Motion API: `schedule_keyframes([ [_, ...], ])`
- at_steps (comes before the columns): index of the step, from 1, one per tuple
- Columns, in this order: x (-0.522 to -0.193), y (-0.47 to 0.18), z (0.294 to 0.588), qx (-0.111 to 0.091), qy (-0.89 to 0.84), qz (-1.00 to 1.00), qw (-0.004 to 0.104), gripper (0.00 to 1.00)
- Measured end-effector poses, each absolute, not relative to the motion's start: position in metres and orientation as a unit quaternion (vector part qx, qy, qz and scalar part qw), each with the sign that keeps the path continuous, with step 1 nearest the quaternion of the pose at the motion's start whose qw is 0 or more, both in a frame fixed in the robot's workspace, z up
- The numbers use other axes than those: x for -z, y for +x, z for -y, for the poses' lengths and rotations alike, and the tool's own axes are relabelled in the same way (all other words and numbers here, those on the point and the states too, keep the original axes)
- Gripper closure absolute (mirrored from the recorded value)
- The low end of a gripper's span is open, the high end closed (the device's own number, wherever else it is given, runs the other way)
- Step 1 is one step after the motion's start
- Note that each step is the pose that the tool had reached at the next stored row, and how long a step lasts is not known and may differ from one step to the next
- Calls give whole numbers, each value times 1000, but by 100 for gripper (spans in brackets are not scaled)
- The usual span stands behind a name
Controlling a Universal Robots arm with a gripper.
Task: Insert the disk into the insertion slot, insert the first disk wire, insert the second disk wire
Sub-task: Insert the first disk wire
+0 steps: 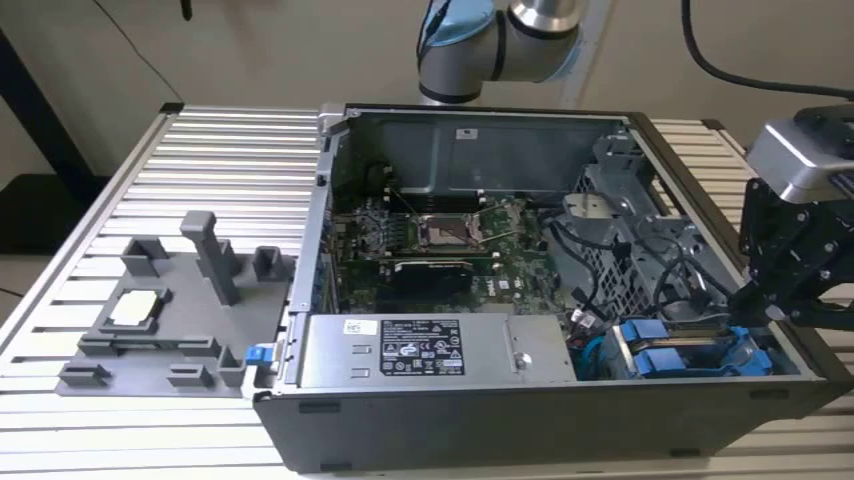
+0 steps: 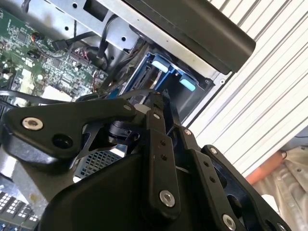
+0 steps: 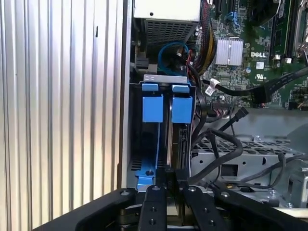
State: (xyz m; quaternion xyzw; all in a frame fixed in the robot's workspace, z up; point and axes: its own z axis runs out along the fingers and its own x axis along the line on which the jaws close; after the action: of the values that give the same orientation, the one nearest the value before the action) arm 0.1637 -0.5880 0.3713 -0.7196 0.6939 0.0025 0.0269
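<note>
Clenched claw (image 3: 169, 179) at the disk (image 3: 179, 139) in a corner of the case (image 1: 534, 420)
The blue-framed disk stands in the insertion slot (image 3: 159, 139) inside the case; bendy black wires (image 3: 216, 154) crowd beside it, ribbed metal tabletop (image 1: 227, 150) outside.

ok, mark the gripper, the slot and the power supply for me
gripper (image 3: 167, 177), first wrist view, at its front end.
slot (image 3: 157, 144), first wrist view, on its blue rail.
power supply (image 1: 422, 347), exterior view, on its label.
</note>
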Motion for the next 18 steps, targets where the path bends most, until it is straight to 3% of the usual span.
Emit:
schedule_keyframes([
  [11, -359, 163, 578, -14, -720, -693, 39, 81],
  [18, -355, 164, 578, -19, -727, -685, 39, 81],
])
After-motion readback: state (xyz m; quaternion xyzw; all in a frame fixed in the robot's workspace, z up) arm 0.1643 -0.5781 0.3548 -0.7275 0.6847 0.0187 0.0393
